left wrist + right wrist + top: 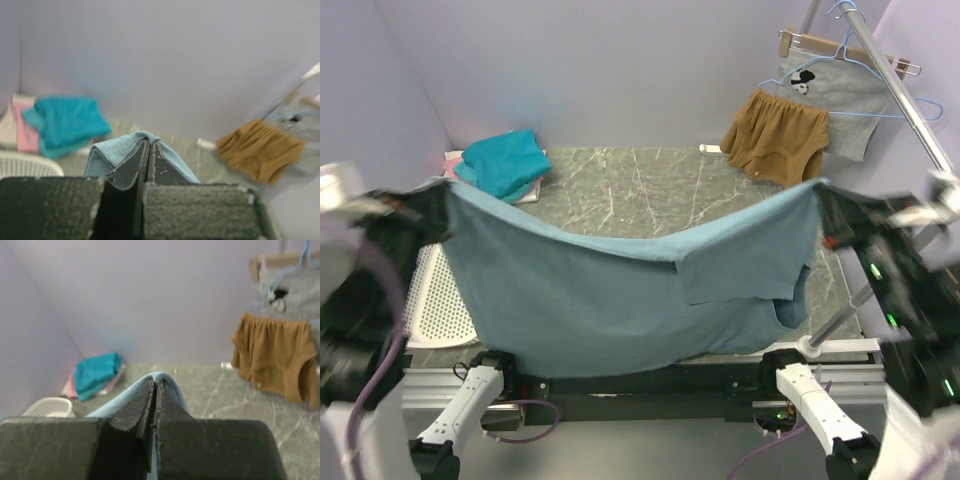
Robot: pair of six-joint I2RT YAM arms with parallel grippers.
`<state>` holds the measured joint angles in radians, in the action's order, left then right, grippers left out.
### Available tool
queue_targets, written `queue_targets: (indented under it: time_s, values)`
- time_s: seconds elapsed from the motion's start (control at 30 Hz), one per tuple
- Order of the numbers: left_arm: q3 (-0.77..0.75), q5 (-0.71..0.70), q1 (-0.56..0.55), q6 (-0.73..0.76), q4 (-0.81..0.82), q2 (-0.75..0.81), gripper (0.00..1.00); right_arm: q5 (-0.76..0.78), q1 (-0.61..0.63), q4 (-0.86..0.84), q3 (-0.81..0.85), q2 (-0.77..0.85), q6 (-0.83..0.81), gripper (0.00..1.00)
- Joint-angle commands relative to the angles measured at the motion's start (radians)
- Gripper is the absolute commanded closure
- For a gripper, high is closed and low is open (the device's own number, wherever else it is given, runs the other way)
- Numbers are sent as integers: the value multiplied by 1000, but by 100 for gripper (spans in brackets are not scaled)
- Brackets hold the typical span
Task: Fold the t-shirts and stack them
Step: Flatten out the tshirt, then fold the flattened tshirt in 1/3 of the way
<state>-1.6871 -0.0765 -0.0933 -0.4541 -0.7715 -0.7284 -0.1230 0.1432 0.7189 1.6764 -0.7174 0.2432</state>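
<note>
The large grey-blue t-shirt hangs stretched in the air between both arms above the table's near half. My left gripper is shut on its left corner; the cloth drapes over the fingertips in the left wrist view. My right gripper is shut on its right corner, with the cloth wrapped over the tips. A folded teal t-shirt lies on pink and white tees at the back left; the stack also shows in the left wrist view and the right wrist view.
Mustard-brown shorts and a grey printed garment hang on a rack at the back right. A white mesh basket sits at the left edge. The marble table top shows beyond the held shirt.
</note>
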Motion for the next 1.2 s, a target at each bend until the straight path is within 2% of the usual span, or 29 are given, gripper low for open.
queue_targets:
  time_s: [0.0, 0.2, 0.37, 0.47, 0.6, 0.73, 0.9, 1.07, 1.17]
  values:
    - [273, -22, 0, -41, 141, -68, 99, 54, -5, -165, -195, -183, 22, 99]
    - [513, -84, 0, -89, 325, -179, 99, 100, -8, -332, -395, -353, 74, 100]
    - [593, -102, 0, -113, 500, -336, 99, 102, -27, -426, -440, -577, 113, 100]
    - [575, -60, 6, -139, 546, -501, 99, 88, -56, -473, -423, -721, 133, 100]
    - [466, -58, 6, -144, 578, -757, 99, 77, -93, -470, -305, -898, 130, 100]
    - [396, -63, 6, -146, 604, -933, 99, 46, -131, -463, -199, -1052, 130, 100]
    - [382, -92, 4, -132, 643, -1055, 99, -1, -139, -421, -103, -1149, 119, 100]
    - [405, -133, -8, -130, 589, -1060, 99, -29, -165, -412, -150, -1128, 116, 100]
    - [480, -195, -20, -144, 560, -1025, 99, -58, -165, -403, -220, -1076, 116, 100]
